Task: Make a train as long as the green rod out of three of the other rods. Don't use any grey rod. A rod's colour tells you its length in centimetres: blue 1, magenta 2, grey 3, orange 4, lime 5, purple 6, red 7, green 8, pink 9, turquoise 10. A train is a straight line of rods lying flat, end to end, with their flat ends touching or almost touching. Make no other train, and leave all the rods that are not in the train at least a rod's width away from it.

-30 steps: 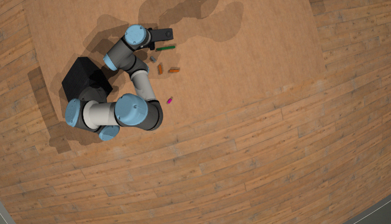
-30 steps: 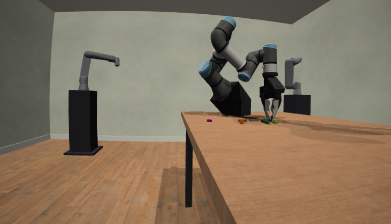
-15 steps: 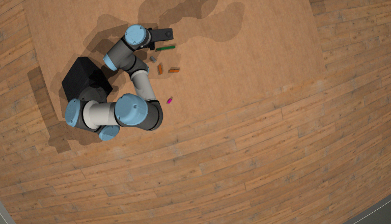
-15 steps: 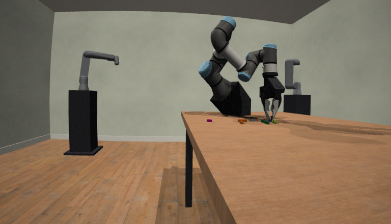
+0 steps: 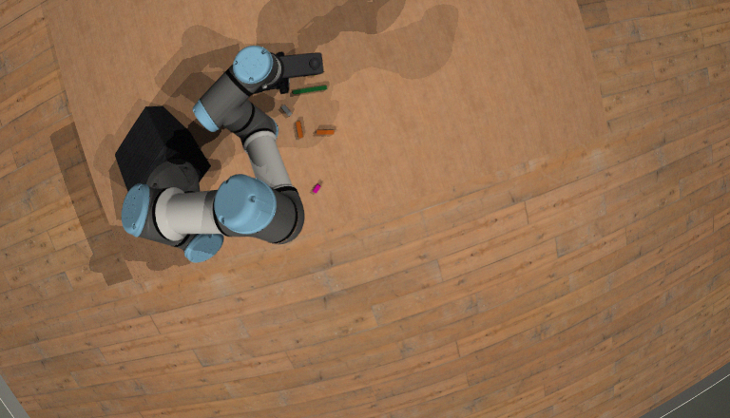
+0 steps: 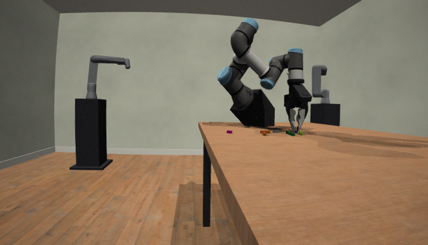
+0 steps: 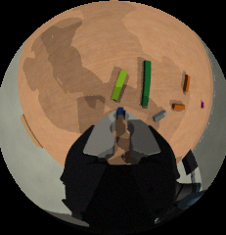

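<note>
My gripper (image 6: 296, 131) (image 7: 120, 114) is low at the table, shut on the small blue rod (image 7: 120, 111). The lime rod (image 6: 300, 133) (image 7: 119, 85) lies just ahead of the fingertips in the wrist view, slightly tilted; the arm hides it in the top view. The long green rod (image 5: 309, 89) (image 6: 290, 133) (image 7: 146, 83) lies to its right in the wrist view, apart from it. One orange rod (image 5: 298, 129) (image 7: 178, 107) lies near a second orange rod (image 5: 324, 131) (image 7: 187, 83), at an angle to it. The magenta rod (image 5: 316, 188) (image 6: 229, 131) (image 7: 203, 105) lies farthest off.
A grey rod (image 5: 285, 110) (image 6: 276, 131) (image 7: 159, 116) lies between the green rod and the nearer orange rod. The arm's black base block (image 5: 153, 147) (image 6: 257, 113) stands on the table. Two other arms on black pedestals stand away from the table in the exterior view.
</note>
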Motion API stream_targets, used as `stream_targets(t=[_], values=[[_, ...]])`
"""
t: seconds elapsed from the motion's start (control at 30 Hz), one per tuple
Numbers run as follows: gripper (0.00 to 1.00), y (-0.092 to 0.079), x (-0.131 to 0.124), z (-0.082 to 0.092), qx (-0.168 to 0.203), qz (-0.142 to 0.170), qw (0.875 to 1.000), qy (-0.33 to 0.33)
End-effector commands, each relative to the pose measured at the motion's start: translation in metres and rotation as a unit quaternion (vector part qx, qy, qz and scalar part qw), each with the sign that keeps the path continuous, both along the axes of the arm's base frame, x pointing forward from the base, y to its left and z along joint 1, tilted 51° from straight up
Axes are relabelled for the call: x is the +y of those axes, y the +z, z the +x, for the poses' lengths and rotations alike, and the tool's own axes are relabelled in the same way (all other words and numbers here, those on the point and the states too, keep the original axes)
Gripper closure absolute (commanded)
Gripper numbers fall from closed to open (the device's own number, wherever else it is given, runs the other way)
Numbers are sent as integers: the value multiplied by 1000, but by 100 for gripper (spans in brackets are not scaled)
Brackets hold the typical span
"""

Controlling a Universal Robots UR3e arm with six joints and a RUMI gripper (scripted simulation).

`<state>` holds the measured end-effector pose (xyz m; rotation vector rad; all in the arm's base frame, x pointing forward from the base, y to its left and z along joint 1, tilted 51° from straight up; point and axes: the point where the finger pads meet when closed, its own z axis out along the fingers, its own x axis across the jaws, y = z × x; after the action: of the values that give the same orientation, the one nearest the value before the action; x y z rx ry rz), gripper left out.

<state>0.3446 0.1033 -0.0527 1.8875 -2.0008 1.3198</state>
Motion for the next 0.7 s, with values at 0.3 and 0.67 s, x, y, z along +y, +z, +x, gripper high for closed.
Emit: stream_targets(t=[0.3, 0.67], values=[[100, 4, 5, -3, -1, 1, 1000, 0], [100, 15, 15, -10, -1, 1, 1000, 0]])
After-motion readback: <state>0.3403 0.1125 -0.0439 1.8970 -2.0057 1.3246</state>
